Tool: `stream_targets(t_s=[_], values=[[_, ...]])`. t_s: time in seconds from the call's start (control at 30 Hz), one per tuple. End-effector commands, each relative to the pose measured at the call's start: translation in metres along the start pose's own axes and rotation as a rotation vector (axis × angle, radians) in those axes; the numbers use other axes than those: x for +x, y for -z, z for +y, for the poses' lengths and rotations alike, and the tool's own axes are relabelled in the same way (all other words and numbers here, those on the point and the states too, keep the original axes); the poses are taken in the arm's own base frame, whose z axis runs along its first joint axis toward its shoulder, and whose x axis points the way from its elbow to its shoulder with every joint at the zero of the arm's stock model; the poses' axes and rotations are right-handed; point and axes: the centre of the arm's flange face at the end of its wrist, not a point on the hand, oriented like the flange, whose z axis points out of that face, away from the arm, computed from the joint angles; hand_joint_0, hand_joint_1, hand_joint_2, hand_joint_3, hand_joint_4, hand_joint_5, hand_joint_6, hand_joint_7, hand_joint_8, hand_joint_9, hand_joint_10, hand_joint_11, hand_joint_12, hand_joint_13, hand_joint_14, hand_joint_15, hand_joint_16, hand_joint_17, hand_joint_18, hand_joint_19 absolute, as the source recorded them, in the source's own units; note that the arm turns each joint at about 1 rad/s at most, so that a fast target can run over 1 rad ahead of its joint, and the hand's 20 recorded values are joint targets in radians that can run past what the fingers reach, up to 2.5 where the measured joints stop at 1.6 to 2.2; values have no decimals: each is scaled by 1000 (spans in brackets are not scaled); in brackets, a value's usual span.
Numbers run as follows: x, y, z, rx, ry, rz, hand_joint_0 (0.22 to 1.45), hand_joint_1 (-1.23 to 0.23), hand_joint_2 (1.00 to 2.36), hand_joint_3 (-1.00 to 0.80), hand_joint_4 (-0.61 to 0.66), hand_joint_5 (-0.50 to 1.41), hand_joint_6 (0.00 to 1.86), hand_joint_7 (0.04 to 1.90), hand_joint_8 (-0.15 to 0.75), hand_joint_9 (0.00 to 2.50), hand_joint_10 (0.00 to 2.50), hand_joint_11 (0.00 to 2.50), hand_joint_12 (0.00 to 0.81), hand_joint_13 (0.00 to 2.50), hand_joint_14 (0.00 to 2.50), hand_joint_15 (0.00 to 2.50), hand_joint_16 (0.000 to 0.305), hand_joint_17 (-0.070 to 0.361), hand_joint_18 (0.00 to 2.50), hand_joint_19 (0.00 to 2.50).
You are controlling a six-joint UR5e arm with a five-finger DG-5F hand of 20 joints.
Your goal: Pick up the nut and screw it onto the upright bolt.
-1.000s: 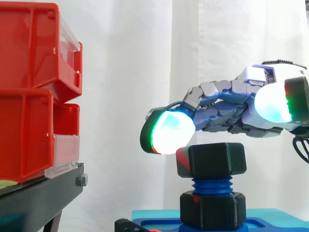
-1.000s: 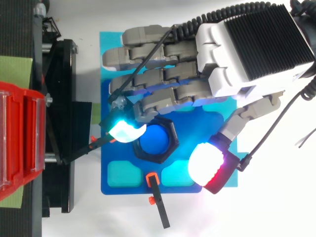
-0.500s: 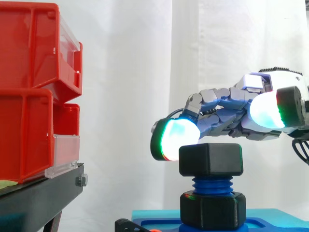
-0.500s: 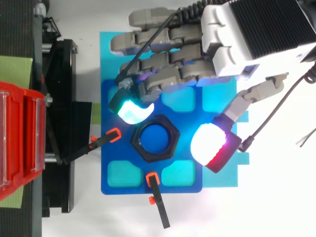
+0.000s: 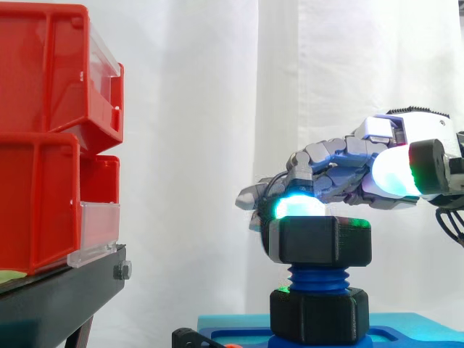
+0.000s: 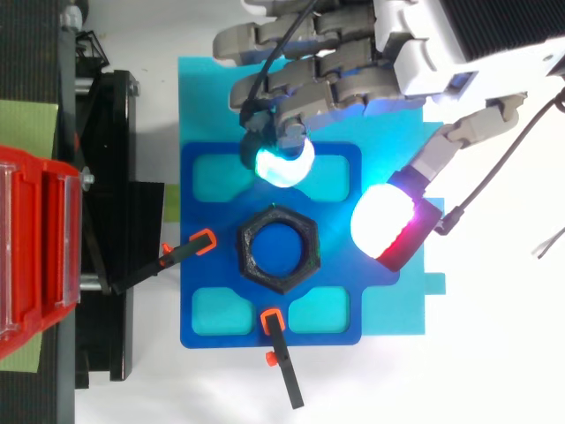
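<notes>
A black hex nut [image 6: 278,250] sits on top of the upright blue bolt [image 5: 318,278], threads showing beneath it in the side view. A second black hex piece [image 5: 319,315] sits at the bolt's foot on the blue base plate [image 6: 201,274]. My hand [image 6: 353,71] hovers past the nut's far side, open, its fingers loosely bent and holding nothing. One cyan-glowing fingertip [image 6: 282,162] lies beyond the nut, and the thumb pad [image 6: 388,221] glows white and red off the nut's right side. Neither touches the nut in the top view.
Stacked red bins [image 5: 51,130] rest on a black stand [image 5: 58,297] to the left. Two black clamps with orange tips [image 6: 203,243] [image 6: 274,322] hold the blue plate, which lies on a cyan sheet [image 6: 402,300]. A white curtain hangs behind.
My hand has drawn back from the nut toward the top view's upper edge. The glowing fingertip went from the nut's left side to beyond it. The nut stays on the bolt.
</notes>
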Motion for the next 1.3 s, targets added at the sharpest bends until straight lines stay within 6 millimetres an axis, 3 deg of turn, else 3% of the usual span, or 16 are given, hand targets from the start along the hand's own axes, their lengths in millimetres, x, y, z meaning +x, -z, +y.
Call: stream_targets(t_s=[0.0,0.13,0.23,0.47,0.93,1.27], values=[[-5,-3,1,-9,4,-11,481,-333,1000,-500,217,-116,503,774,200,468,0,0,278,198,0,0,35,79,0,0],[-19,-11,2,3,-46,-38,475,-333,1000,-500,201,-138,502,704,190,429,0,0,286,165,0,0,38,86,0,0],[-38,-22,-2,93,-178,-125,473,-332,1000,-500,194,-144,502,695,191,416,0,0,290,157,0,0,39,88,0,0],[-40,-12,-16,325,-340,-197,473,-333,1000,-500,199,-144,502,699,195,413,0,0,292,158,0,0,40,89,0,0],[-63,0,7,421,-365,-151,474,-332,1000,-500,205,-139,502,730,203,418,0,0,294,166,0,0,39,88,0,0],[-60,-13,25,411,-357,-163,475,-331,1000,-500,203,-137,502,721,204,420,0,0,294,164,0,0,39,88,0,0]])
